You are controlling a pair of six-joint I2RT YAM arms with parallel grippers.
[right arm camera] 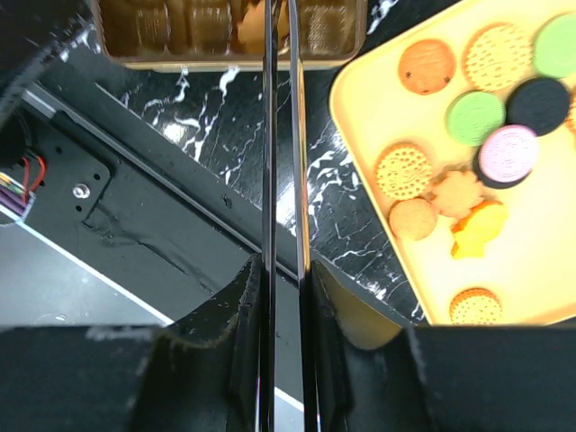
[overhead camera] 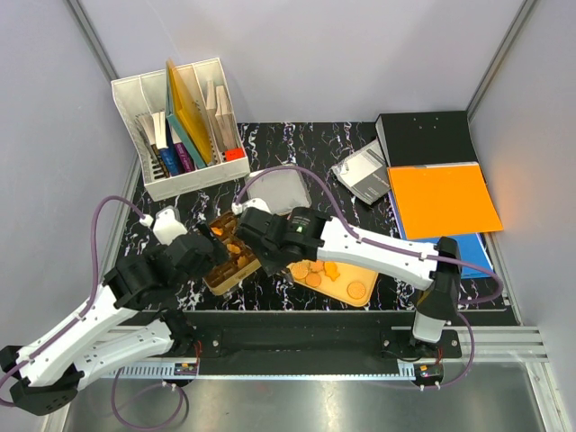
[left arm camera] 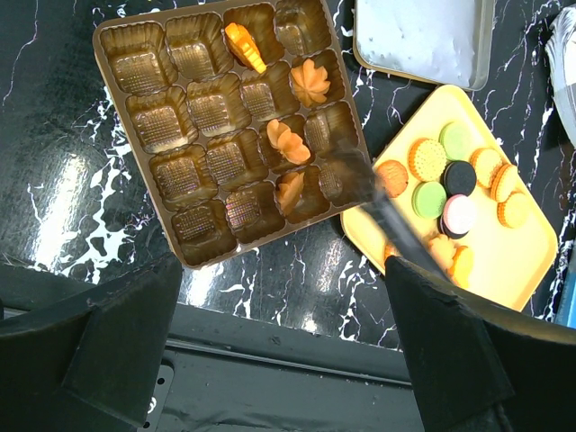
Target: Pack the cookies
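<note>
The cookies (right arm camera: 477,117) lie on a yellow tray (right arm camera: 540,270): tan, green, pink, dark brown and orange shapes. They also show in the left wrist view (left arm camera: 450,180). A brown compartment tray (left arm camera: 153,148) holds several orange cookies (left arm camera: 288,141) in its right columns. My right gripper (right arm camera: 283,270) is shut on thin black tongs (right arm camera: 281,135), whose tips reach over the brown tray's near edge by an orange cookie (right arm camera: 256,22). My left gripper (left arm camera: 279,360) is open and empty, above the table's front edge, near the brown tray's corner.
A silver tin lid (left arm camera: 423,40) lies behind the yellow tray. A white file organizer (overhead camera: 180,126) stands at the back left. A black binder (overhead camera: 423,135) and an orange folder (overhead camera: 445,198) lie at the back right. A black rail (overhead camera: 297,337) runs along the front edge.
</note>
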